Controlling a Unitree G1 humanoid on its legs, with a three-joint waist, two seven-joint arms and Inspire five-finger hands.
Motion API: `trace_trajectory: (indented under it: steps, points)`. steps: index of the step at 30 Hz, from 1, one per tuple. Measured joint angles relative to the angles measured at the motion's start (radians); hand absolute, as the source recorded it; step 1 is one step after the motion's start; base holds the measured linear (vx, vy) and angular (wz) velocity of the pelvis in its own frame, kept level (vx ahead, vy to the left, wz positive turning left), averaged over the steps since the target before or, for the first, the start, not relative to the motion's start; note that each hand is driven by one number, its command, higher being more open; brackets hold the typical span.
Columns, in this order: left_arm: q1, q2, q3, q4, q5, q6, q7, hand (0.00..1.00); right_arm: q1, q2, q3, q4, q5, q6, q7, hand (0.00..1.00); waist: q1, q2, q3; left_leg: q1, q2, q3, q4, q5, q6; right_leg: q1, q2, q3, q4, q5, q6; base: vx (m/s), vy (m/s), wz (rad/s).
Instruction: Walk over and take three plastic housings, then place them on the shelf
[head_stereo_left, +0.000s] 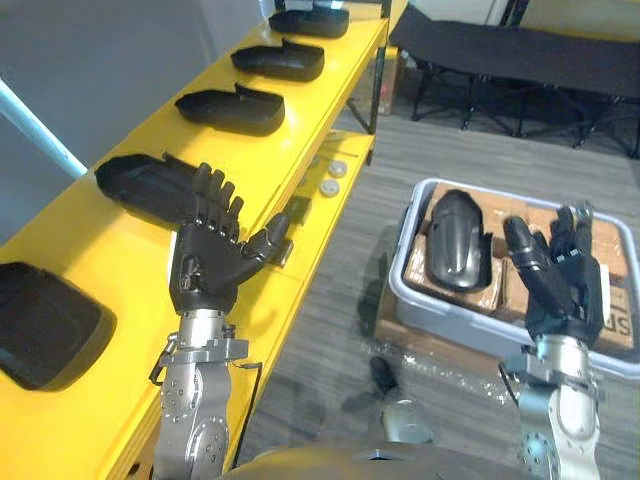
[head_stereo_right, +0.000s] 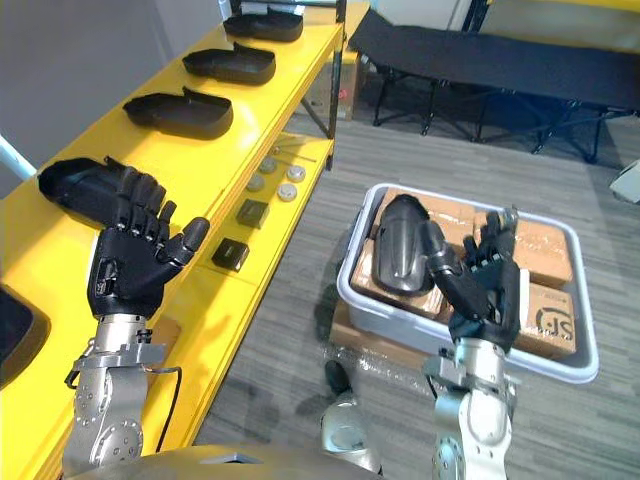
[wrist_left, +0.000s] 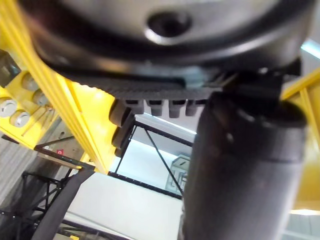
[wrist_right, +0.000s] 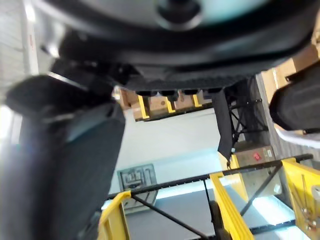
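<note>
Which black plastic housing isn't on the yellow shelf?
The plastic housing lying in the grey bin on the floor, on brown boxes, near the right hand. All the others sit in a row on the yellow shelf.

Yellow shelf (head_stereo_left: 120, 250): smooth painted metal with a soft sheen. The black plastic housings (head_stereo_left: 230, 108) on it look matt; another housing (head_stereo_left: 458, 240), in a smooth grey plastic tub (head_stereo_right: 420, 338), gleams glossier. Brown cardboard boxes (head_stereo_right: 545, 255) beneath it. Grey wood-grain floor (head_stereo_left: 330, 330). My left robot hand (head_stereo_left: 205, 265) and right robot hand (head_stereo_left: 565, 290) are dark matt plastic.
</note>
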Motion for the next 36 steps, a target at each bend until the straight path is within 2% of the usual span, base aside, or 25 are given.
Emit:
trace_trajectory:
  steps: [2, 6, 9, 10, 11, 12, 13, 14, 15, 16, 17, 20, 21, 23, 24, 25, 27, 28, 29, 30, 31, 32, 33, 34, 36]
  points:
    - [0.004, 0.004, 0.015, 0.008, 0.000, 0.002, -0.015, 1.00, 0.021, 0.018, 0.041, 0.012, 0.003, 0.013, -0.027, 1.00, 0.016, -0.020, 0.002, 0.001, -0.015, -0.039, -0.007, 0.009, -0.017, -0.008, -0.010, -0.002, 0.057, 0.009, 0.012, -0.04, 0.020, 0.42]
    - [0.004, -0.010, 0.014, 0.008, -0.009, -0.003, -0.044, 1.00, 0.064, 0.055, 0.089, 0.020, 0.001, 0.039, -0.054, 1.00, 0.026, -0.003, 0.005, 0.000, -0.017, -0.099, 0.013, 0.009, -0.019, -0.028, -0.012, -0.034, 0.170, -0.007, 0.051, 0.05, -0.025, 0.40]
    - [0.004, -0.012, -0.006, 0.008, -0.040, -0.001, -0.090, 1.00, 0.108, 0.093, 0.109, 0.026, -0.004, 0.027, -0.059, 1.00, 0.025, -0.010, 0.010, 0.014, -0.021, -0.072, 0.057, -0.005, -0.035, -0.030, -0.006, -0.065, 0.197, 0.005, 0.045, 0.00, -0.031, -0.33]
    - [0.009, -0.016, -0.005, 0.007, -0.040, 0.000, -0.093, 1.00, 0.114, 0.094, 0.117, 0.029, -0.002, 0.024, -0.051, 1.00, 0.033, -0.017, 0.014, 0.026, -0.023, -0.030, 0.071, -0.009, -0.028, -0.036, 0.000, -0.108, 0.196, 0.043, 0.030, -0.18, -0.035, -1.50]
    - [0.007, -0.011, 0.001, 0.007, -0.035, 0.001, -0.067, 1.00, 0.097, 0.090, 0.129, 0.035, 0.000, 0.014, -0.025, 1.00, 0.055, -0.023, 0.022, 0.037, -0.026, 0.050, 0.076, 0.000, -0.010, -0.044, 0.016, -0.213, 0.129, 0.189, -0.049, -0.23, -0.022, -1.67]
    - [0.007, -0.006, 0.010, 0.005, -0.035, 0.001, -0.055, 1.00, 0.084, 0.087, 0.133, 0.040, 0.000, 0.009, -0.013, 1.00, 0.067, -0.025, 0.022, 0.032, -0.017, 0.069, 0.065, 0.009, 0.004, -0.042, 0.023, -0.234, 0.069, 0.257, -0.061, -0.28, -0.075, -1.51]
    - [-0.003, -0.005, 0.023, 0.013, -0.035, 0.000, -0.046, 1.00, 0.070, 0.081, 0.139, 0.043, 0.000, -0.011, -0.001, 1.00, 0.053, -0.019, 0.031, 0.025, -0.014, 0.077, 0.037, 0.006, -0.002, -0.066, 0.022, -0.293, 0.128, 0.203, -0.077, -0.21, -0.081, -0.68]
    - [-0.017, 0.001, 0.029, 0.024, -0.036, 0.001, -0.039, 1.00, 0.058, 0.081, 0.141, 0.054, 0.000, -0.020, 0.001, 1.00, 0.051, -0.030, 0.035, 0.020, -0.017, 0.091, 0.024, 0.010, -0.011, -0.102, 0.008, -0.326, 0.261, 0.073, -0.114, -0.25, -0.118, -0.42]
    - [-0.023, 0.003, 0.043, 0.035, -0.041, 0.003, -0.028, 1.00, 0.033, 0.073, 0.137, 0.092, -0.002, -0.025, -0.003, 1.00, 0.050, -0.036, 0.040, 0.005, -0.006, 0.101, 0.030, 0.025, -0.013, -0.141, -0.014, -0.375, 0.500, -0.107, -0.138, -0.20, -0.076, -0.23]
    - [-0.002, -0.005, 0.057, 0.037, -0.049, 0.003, -0.026, 1.00, 0.020, 0.069, 0.139, 0.130, -0.003, -0.025, -0.008, 1.00, 0.051, -0.032, 0.040, -0.002, 0.014, 0.101, 0.037, 0.035, -0.018, -0.131, -0.054, -0.407, 0.628, -0.192, -0.121, -0.16, -0.076, -0.20]
    - [0.003, -0.009, 0.059, 0.037, -0.063, 0.003, -0.028, 1.00, 0.017, 0.069, 0.143, 0.145, -0.003, -0.026, -0.015, 1.00, 0.055, -0.031, 0.041, -0.010, 0.024, 0.102, 0.045, 0.038, -0.023, -0.117, -0.083, -0.418, 0.659, -0.214, -0.119, -0.08, -0.059, -0.19]
    - [0.005, -0.009, 0.111, 0.061, -0.162, -0.002, -0.027, 1.00, -0.017, 0.073, 0.197, 0.229, -0.007, -0.019, -0.026, 1.00, 0.087, -0.034, 0.044, -0.027, 0.082, 0.140, 0.075, 0.054, -0.056, -0.057, -0.257, -0.418, 0.653, -0.218, -0.105, -0.01, -0.207, -0.48]
    - [0.005, -0.009, 0.111, 0.063, -0.190, -0.002, -0.027, 1.00, -0.015, 0.074, 0.207, 0.231, -0.010, -0.015, -0.024, 1.00, 0.087, -0.034, 0.044, -0.029, 0.100, 0.143, 0.081, 0.057, -0.073, -0.042, -0.274, -0.419, 0.627, -0.208, -0.092, 0.05, -0.317, -0.35]
    - [0.005, -0.005, 0.109, 0.064, -0.246, -0.006, -0.026, 1.00, -0.007, 0.080, 0.231, 0.231, -0.049, -0.008, -0.013, 1.00, 0.082, -0.054, 0.043, -0.024, 0.151, 0.152, 0.081, 0.069, -0.133, 0.016, -0.300, -0.441, 0.503, -0.128, -0.014, 0.07, -0.434, -0.31]
    - [-0.002, 0.003, 0.099, 0.072, -0.271, -0.017, -0.024, 1.00, -0.008, 0.081, 0.240, 0.228, -0.083, -0.006, 0.004, 1.00, 0.079, -0.080, 0.041, -0.009, 0.184, 0.156, 0.070, 0.086, -0.172, 0.063, -0.281, -0.484, 0.455, -0.175, 0.108, 0.08, -0.520, -0.41]
    - [-0.003, -0.020, 0.070, 0.081, -0.272, -0.019, -0.013, 1.00, -0.018, 0.057, 0.235, 0.213, -0.095, -0.002, 0.020, 1.00, 0.073, -0.063, 0.041, -0.009, 0.230, 0.153, 0.053, 0.112, -0.199, 0.064, -0.243, -0.539, 0.444, -0.254, 0.111, 0.10, -0.617, -0.39]
    - [-0.012, -0.063, 0.008, 0.114, -0.272, -0.014, 0.012, 1.00, -0.052, -0.012, 0.212, 0.203, -0.117, 0.009, 0.027, 1.00, 0.034, -0.019, 0.057, -0.038, 0.285, 0.128, 0.044, 0.194, -0.188, 0.058, -0.182, -0.569, 0.447, -0.285, 0.080, 0.07, -0.515, -0.04]
    - [-0.015, -0.075, -0.023, 0.127, -0.272, -0.009, 0.020, 1.00, -0.062, -0.037, 0.202, 0.203, -0.117, 0.020, 0.031, 1.00, 0.016, -0.020, 0.057, -0.066, 0.288, 0.107, 0.057, 0.259, -0.157, 0.056, -0.176, -0.582, 0.444, -0.292, 0.066, 0.06, -0.451, 0.14]
    - [-0.017, -0.081, -0.049, 0.133, -0.270, -0.001, 0.022, 1.00, -0.067, -0.055, 0.179, 0.200, -0.121, 0.020, 0.040, 1.00, 0.011, -0.021, 0.057, -0.113, 0.297, 0.093, 0.107, 0.342, -0.088, 0.057, -0.164, -0.589, 0.427, -0.293, 0.040, 0.07, -0.450, 0.05]
    - [-0.017, -0.081, -0.055, 0.133, -0.270, -0.001, 0.023, 1.00, -0.068, -0.060, 0.165, 0.195, -0.123, 0.020, 0.042, 1.00, 0.009, -0.021, 0.058, -0.144, 0.304, 0.086, 0.143, 0.388, -0.046, 0.062, -0.158, -0.592, 0.411, -0.290, 0.029, 0.05, -0.344, -0.03]
    - [-0.017, -0.081, -0.058, 0.135, -0.270, -0.001, 0.029, 1.00, -0.068, -0.072, 0.148, 0.182, -0.129, 0.020, 0.047, 1.00, 0.004, -0.023, 0.064, -0.201, 0.316, 0.074, 0.212, 0.443, -0.023, 0.087, -0.151, -0.602, 0.366, -0.278, 0.004, 0.07, -0.343, -0.03]
    - [-0.015, -0.083, -0.062, 0.140, -0.270, -0.001, 0.028, 1.00, -0.068, -0.076, 0.143, 0.181, -0.127, 0.020, 0.049, 1.00, 0.005, -0.025, 0.070, -0.214, 0.307, 0.066, 0.224, 0.404, -0.053, 0.101, -0.150, -0.603, 0.345, -0.272, -0.005, 0.08, -0.244, -0.09]
    - [-0.007, -0.083, -0.068, 0.149, -0.269, -0.001, 0.018, 1.00, -0.070, -0.087, 0.117, 0.182, -0.117, 0.020, 0.050, 1.00, 0.016, -0.021, 0.069, -0.224, 0.252, 0.045, 0.213, 0.305, -0.090, 0.129, -0.146, -0.600, 0.308, -0.266, -0.014, 0.10, -0.228, -0.25]
    - [0.003, -0.082, -0.073, 0.149, -0.267, -0.003, 0.013, 1.00, -0.081, -0.097, 0.096, 0.188, -0.113, 0.020, 0.051, 1.00, 0.030, -0.020, 0.068, -0.228, 0.183, 0.017, 0.184, 0.246, -0.099, 0.149, -0.144, -0.593, 0.282, -0.258, -0.023, 0.08, -0.159, -0.34]
    - [0.035, -0.083, -0.073, 0.150, -0.254, -0.005, 0.015, 1.00, -0.111, -0.124, 0.094, 0.211, -0.118, 0.018, 0.051, 1.00, 0.044, -0.010, 0.062, -0.235, 0.107, -0.004, 0.129, 0.213, -0.087, 0.162, -0.134, -0.577, 0.259, -0.249, -0.026, 0.07, -0.073, -0.42]
